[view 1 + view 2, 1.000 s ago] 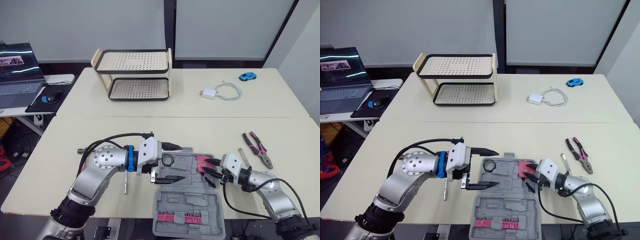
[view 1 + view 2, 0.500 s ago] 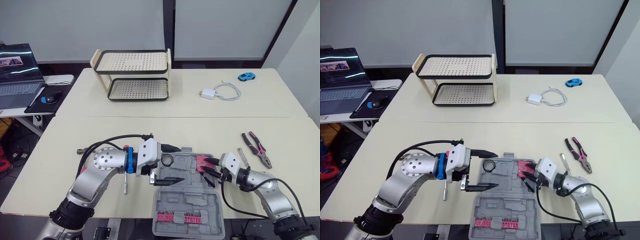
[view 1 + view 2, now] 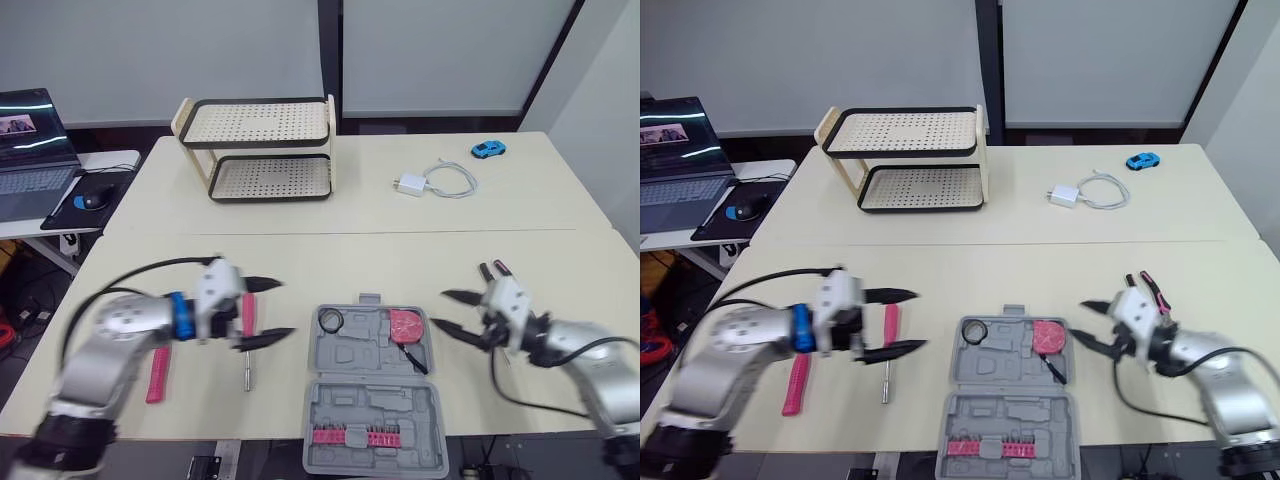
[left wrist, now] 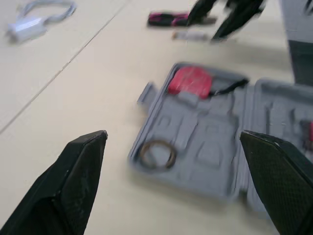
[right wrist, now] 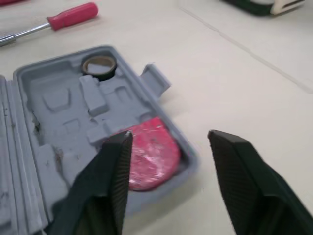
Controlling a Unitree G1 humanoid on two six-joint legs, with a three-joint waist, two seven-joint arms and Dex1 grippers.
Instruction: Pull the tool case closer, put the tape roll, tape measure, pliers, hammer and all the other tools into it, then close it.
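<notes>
The grey tool case (image 3: 352,351) lies open at the table's front edge, its lid (image 3: 372,430) folded toward me. A tape roll (image 3: 329,320) and a red tape measure (image 3: 405,325) sit in its tray. My left gripper (image 3: 288,308) hovers open just left of the case, with nothing between its fingers (image 4: 73,186). My right gripper (image 3: 438,309) hovers open just right of the case, also holding nothing. A pink-handled screwdriver (image 3: 248,318) lies under the left gripper. A pink-handled tool (image 3: 158,372) lies further left. The pliers (image 3: 494,270) peek out behind the right gripper.
A two-tier perforated rack (image 3: 262,150) stands at the back left. A white charger with its cable (image 3: 425,184) and a blue toy car (image 3: 488,150) lie at the back right. A laptop (image 3: 25,140) sits on a side table to the left.
Both grippers have drawn back from the case, left one leftward, right one rightward. The tape measure, earlier at the right gripper's fingers, now lies in the tray. The camera has shifted.
</notes>
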